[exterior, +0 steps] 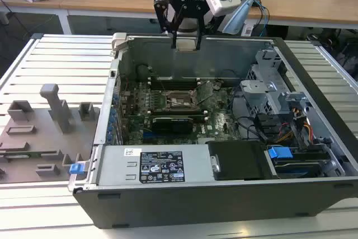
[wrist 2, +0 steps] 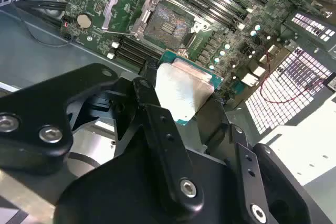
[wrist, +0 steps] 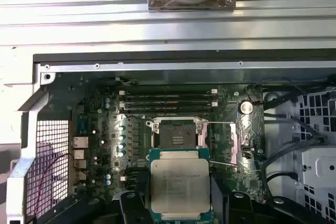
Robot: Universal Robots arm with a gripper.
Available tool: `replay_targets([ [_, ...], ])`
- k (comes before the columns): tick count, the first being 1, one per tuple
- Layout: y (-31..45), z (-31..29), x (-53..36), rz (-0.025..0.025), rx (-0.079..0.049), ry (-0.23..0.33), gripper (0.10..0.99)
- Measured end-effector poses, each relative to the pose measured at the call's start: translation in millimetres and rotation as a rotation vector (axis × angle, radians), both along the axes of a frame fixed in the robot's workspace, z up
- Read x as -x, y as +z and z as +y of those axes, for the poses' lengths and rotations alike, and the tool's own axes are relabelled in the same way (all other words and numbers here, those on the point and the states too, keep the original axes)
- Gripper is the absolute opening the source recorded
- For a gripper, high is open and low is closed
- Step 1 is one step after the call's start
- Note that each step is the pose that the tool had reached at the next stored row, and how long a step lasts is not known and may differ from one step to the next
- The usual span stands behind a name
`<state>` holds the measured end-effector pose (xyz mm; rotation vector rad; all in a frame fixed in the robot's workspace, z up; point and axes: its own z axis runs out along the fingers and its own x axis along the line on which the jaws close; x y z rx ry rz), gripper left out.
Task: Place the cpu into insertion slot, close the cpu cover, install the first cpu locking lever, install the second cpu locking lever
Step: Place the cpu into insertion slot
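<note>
A slatted metal worktop (exterior: 61, 54) carries a grey fixture tray (exterior: 39, 132) at the exterior view's left and, toward the middle, an open computer case (exterior: 224, 194). My gripper (exterior: 185, 42) hangs above its far wall, clamped on the cpu (wrist: 180, 184). The insertion slot (wrist: 178, 135) lies bare with the cpu cover (wrist: 234, 148) raised open. Seating, cover and both levers are not yet done, I judge.

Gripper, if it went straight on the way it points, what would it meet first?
Likely the insertion slot or the green board just beside it; depth is unclear. The cpu held in the gripper would touch first.
</note>
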<state>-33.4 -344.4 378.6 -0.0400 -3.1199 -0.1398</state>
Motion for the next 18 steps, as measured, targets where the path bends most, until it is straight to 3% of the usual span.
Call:
replay_targets([
  [18,-21.4,0.0,0.0,-0.0002,0.0,0.0,0.541],
])
